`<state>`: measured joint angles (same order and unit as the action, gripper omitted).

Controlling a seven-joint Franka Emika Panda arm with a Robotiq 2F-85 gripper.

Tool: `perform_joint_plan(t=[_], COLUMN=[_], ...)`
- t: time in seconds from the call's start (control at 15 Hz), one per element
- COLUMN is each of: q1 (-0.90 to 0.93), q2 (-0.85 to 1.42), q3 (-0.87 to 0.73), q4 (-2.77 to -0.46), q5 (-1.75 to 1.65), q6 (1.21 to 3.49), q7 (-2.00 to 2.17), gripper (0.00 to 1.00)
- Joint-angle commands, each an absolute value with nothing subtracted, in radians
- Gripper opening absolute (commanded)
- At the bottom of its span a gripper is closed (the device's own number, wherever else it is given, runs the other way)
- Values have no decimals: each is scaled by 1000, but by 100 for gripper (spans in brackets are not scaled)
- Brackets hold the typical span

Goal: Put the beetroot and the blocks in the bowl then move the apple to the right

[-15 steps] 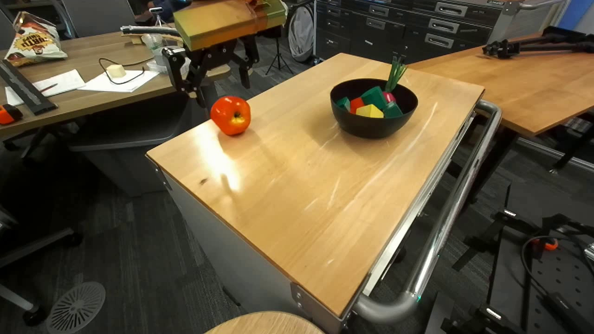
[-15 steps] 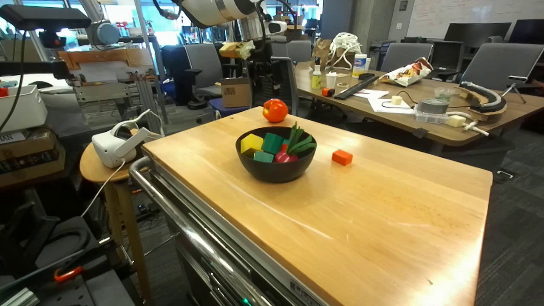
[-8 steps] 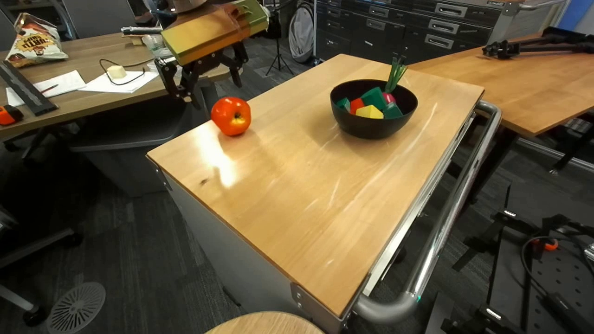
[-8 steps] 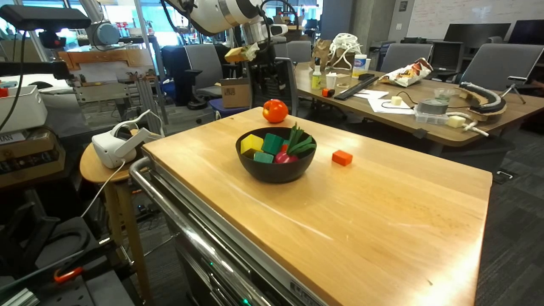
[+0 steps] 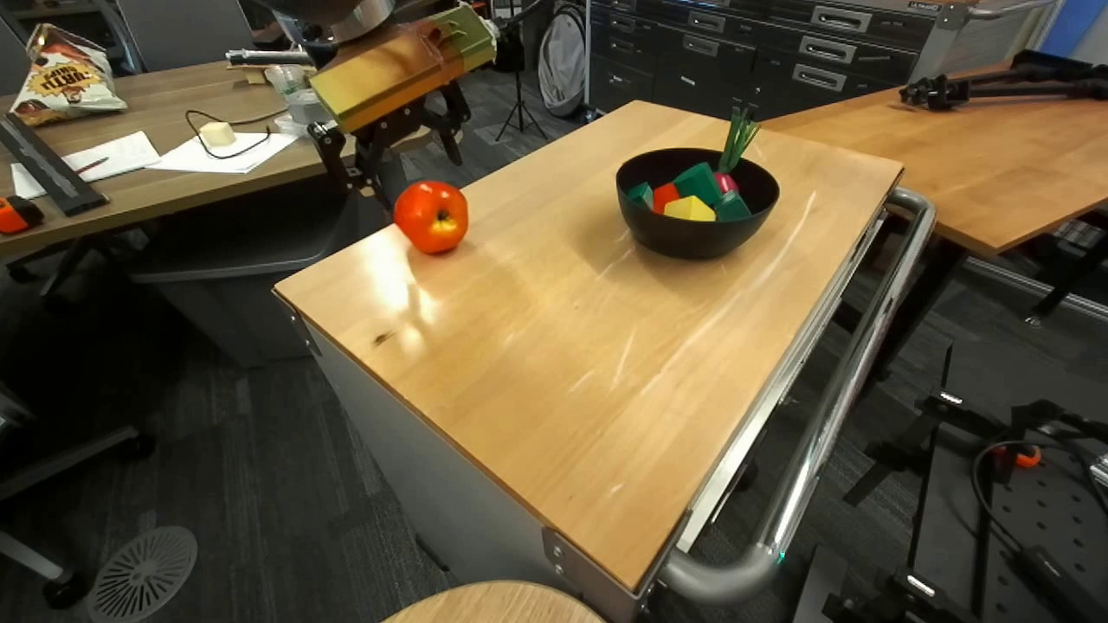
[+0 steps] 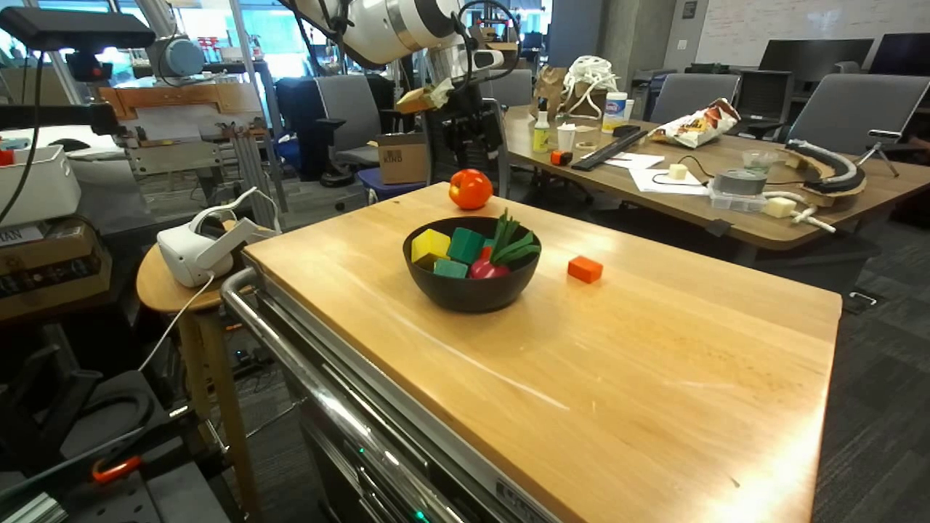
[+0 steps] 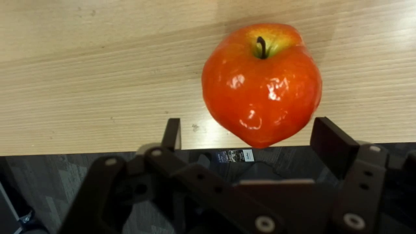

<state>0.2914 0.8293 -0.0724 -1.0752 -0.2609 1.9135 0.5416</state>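
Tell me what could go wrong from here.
The apple sits near the edge of the tabletop, so a nudge from the open gripper might roll it off. A red block lies outside the bowl and may be left behind. The beetroot has stalks rising above the bowl that might snag the gripper.

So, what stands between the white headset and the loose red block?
In an exterior view, the black bowl, holding the beetroot and several blocks, stands between the headset and the red block.
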Motion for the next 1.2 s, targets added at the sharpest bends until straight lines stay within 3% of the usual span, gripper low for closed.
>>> perform_joint_plan(t=[0.0, 0.47, 0.53, 0.73, 1.13], q1=[289, 264, 259, 240, 253], q2=[903, 962, 967, 975, 877], q3=[-84, -76, -75, -68, -100], q4=[-947, -881, -877, -860, -947], q5=[-245, -209, -202, -163, -254], q6=[1824, 1727, 1719, 1699, 1777], q7=[531, 530, 529, 530, 450], gripper=[100, 99, 81, 60, 60])
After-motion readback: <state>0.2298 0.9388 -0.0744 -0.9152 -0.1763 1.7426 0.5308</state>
